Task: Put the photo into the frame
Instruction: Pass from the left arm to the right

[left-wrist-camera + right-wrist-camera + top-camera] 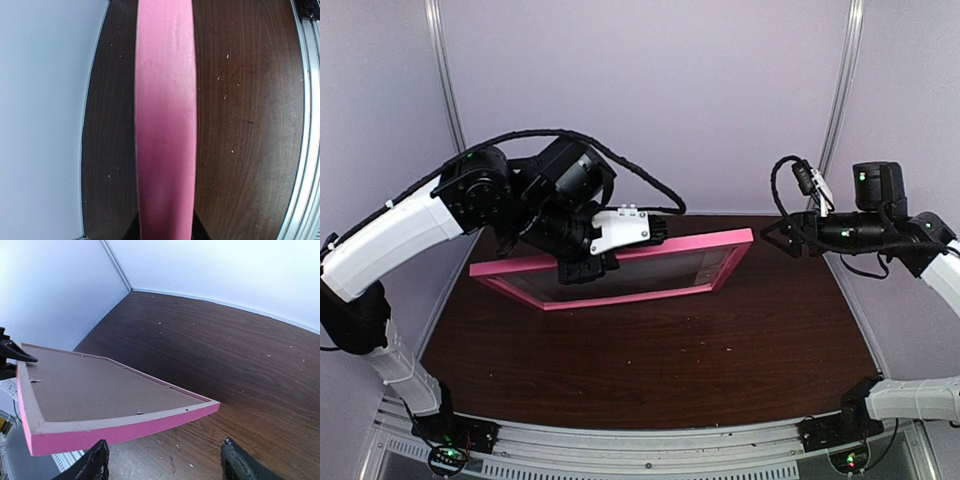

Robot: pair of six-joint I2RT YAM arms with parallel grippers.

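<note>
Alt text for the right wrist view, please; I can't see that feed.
The pink frame fills the left half, its brown back toward the camera, with the dark wooden table behind it. The right end effector stands open at the bottom, holding nothing.

We see the left gripper [583, 267] clamped on a long rail of the frame [700, 243], which runs out rightward from its fingers over the table [670, 360]. The right gripper [772, 237] hangs just beyond the frame's corner.
</note>
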